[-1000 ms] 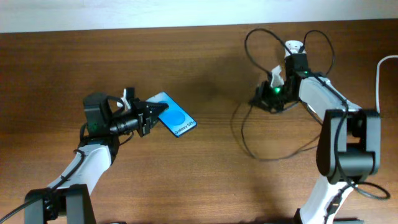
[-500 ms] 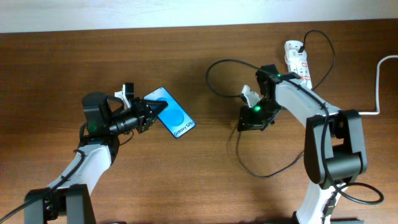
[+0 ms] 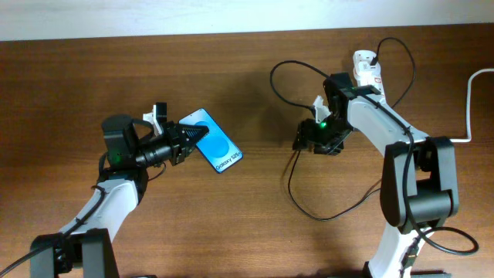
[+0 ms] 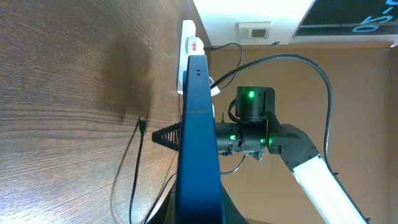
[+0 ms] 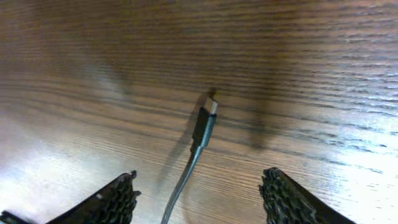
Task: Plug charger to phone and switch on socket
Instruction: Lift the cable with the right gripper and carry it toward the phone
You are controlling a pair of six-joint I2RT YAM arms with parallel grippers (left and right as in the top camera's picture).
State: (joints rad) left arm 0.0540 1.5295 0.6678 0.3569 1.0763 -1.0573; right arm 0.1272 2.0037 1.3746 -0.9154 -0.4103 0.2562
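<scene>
My left gripper point(image 3: 187, 139) is shut on the phone point(image 3: 214, 144), a slim handset with a bright blue screen, held tilted above the table at left centre. In the left wrist view the phone point(image 4: 198, 137) shows edge-on and hides the jaws. The charger point(image 3: 291, 185) is a thin black cable looping from the socket point(image 3: 366, 68) at the back right. Its small plug point(image 5: 207, 120) lies flat on the wood. My right gripper point(image 5: 199, 176) stands open over it, one finger on each side of the cable, touching neither. From overhead the right gripper point(image 3: 302, 144) hovers right of centre.
A thick white cable point(image 3: 470, 100) runs along the right edge. The black cable makes wide loops point(image 3: 332, 216) in front of the right arm and near the socket point(image 4: 189, 46). Bare wood lies between phone and plug.
My right gripper carried the cable's plug left toward the middle, then opened and let it go onto the table. The left arm and phone have stayed put.
</scene>
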